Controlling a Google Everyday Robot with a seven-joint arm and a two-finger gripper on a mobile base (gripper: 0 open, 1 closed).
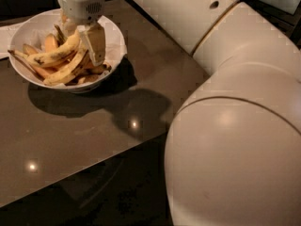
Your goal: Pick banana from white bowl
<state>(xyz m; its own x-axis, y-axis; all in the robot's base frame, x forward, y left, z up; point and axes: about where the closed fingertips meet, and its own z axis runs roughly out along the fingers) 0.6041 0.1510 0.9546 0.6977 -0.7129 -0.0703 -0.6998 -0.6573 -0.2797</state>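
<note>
The white bowl (115, 41) stands at the table's far left with a crinkled paper lining. It holds several bananas. A long yellow banana (63, 72), darker toward its right end, lies across the front of the pile. Another long yellow banana with dark specks (49, 56) lies just above it. Shorter orange-toned bananas (49, 42) sit behind. My gripper (81, 48) points down into the bowl, just above the long bananas and not yet touching the pile. Its white wrist housing (81, 4) hangs over the bowl's back rim.
The bowl rests on a dark glossy table (94, 140) whose front edge runs diagonally across the lower half. My large white arm (235, 126) fills the right side. A white paper (7, 32) lies at the far left behind the bowl.
</note>
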